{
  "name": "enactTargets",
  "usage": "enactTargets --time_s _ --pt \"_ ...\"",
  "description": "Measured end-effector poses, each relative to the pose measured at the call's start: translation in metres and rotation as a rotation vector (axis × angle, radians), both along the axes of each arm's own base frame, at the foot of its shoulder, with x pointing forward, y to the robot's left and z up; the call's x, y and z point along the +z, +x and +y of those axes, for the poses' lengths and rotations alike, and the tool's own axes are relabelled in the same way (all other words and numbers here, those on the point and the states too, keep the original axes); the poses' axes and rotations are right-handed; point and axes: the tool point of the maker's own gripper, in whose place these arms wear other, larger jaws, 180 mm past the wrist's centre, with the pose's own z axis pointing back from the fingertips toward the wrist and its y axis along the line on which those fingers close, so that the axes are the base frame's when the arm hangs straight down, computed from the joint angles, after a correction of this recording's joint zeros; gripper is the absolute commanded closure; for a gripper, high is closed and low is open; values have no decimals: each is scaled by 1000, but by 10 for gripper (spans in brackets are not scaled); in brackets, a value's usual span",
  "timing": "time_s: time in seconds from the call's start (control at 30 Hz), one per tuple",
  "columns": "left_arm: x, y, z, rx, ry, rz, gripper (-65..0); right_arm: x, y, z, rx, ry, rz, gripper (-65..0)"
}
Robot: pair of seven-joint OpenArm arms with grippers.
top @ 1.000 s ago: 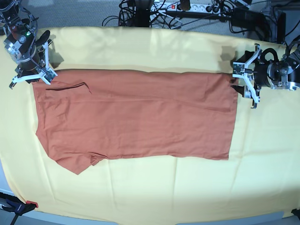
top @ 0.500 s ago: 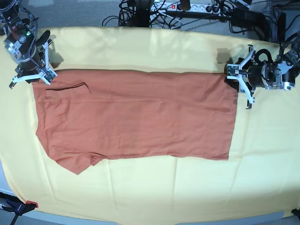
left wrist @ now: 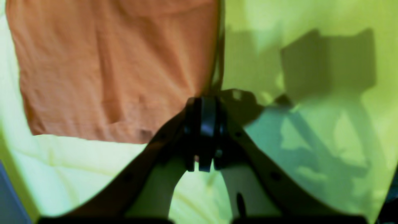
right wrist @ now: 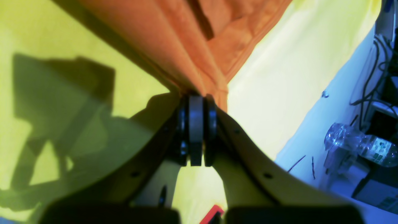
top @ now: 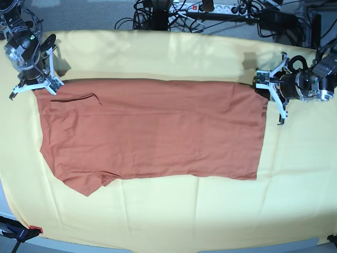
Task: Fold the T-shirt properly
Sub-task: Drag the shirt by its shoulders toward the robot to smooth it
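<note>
2 grippers are sitting at the far corners of the T-shirt (top: 152, 129), which I am seeing spread flat across the middle of the yellow cloth (top: 174, 216) in the base view, long side running from 9 o'clock to 3 o'clock, with a sleeve poking out toward 7 o'clock. I am reading the right gripper (top: 37, 84) at about 10 o'clock from the shirt's middle, and its wrist view is showing the right gripper (right wrist: 196, 102) with its jaws pressed fully together on a bunched fold of the T-shirt (right wrist: 192, 46), the fabric rising in pleats toward 12 o'clock. I am reading the left gripper (top: 268, 87) at about 2 o'clock from the shirt's middle, right at the shirt's far corner. In its own wrist view the left gripper (left wrist: 203, 105) is also showing no gap between its jaws, with the T-shirt (left wrist: 115, 65) edge running down into the tips from 12 o'clock, so it looks to be pinching that edge, though the view is blurred there. Cables (top: 210, 13) are lying beyond the cloth at 12 o'clock.
</note>
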Motion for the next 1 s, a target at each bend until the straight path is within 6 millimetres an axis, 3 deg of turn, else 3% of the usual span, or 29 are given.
enactTargets --time_s 0.2,0.37,0.8,1.0 --pt "12 -11 3 -29 2 31 0 -1 -13 -21 -31 -73 93 0" --pt "22 -24 -8 -45 -47 78 0 5 -17 -36 -50 -124 126 0" --pt "35 -33 -7 3 -104 143 0 -17 -63 -37 -41 -128 270 0" --pt "40 -39 -8 50 -143 193 0 -20 -73 -39 -40 -140 296 0"
